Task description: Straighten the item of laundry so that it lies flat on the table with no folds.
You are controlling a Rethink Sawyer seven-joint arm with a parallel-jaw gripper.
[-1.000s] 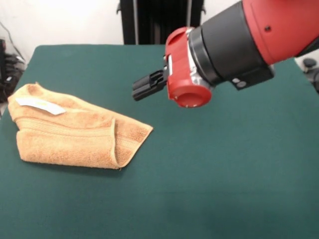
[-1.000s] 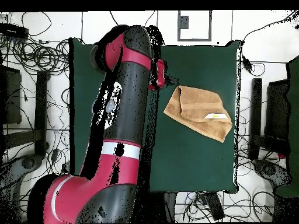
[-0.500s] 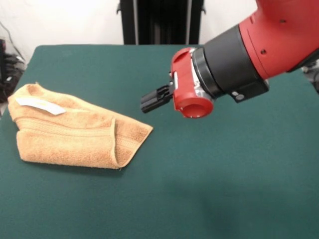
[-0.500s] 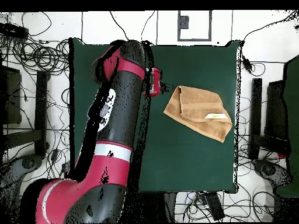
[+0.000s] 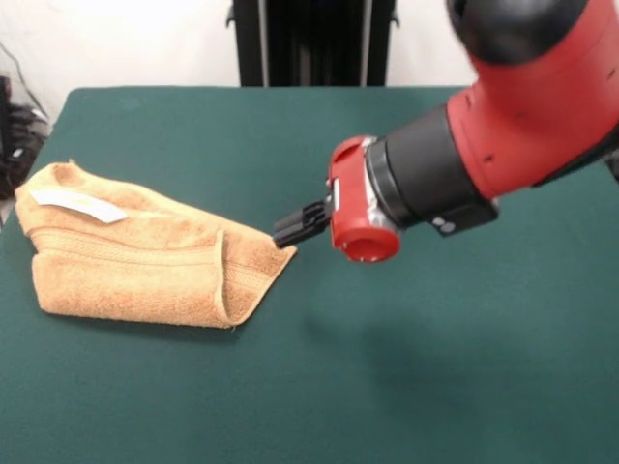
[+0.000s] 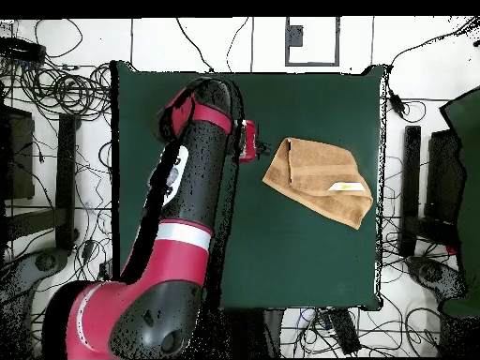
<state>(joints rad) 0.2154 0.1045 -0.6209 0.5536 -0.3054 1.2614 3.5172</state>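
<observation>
The orange-tan towel (image 5: 135, 266) lies folded over itself at the left of the dark green table (image 5: 435, 367), with a white tag (image 5: 77, 205) on its upper layer and a folded flap towards its right end. My gripper (image 5: 286, 233) hangs low, right at the towel's pointed right corner; whether it touches the cloth is not visible. In the overhead view the towel (image 6: 314, 178) sits right of centre and the gripper (image 6: 262, 146) is just off its left corner. The red and black arm (image 5: 455, 164) reaches in from the upper right.
Bare green cloth spreads to the right of and in front of the towel. The towel's left end lies close to the table's left edge (image 5: 8, 251). Cables and stands (image 6: 56, 94) surround the table on the floor.
The gripper has come down and moved towards the towel, from above the middle of the table to the towel's right corner. The towel has not moved.
</observation>
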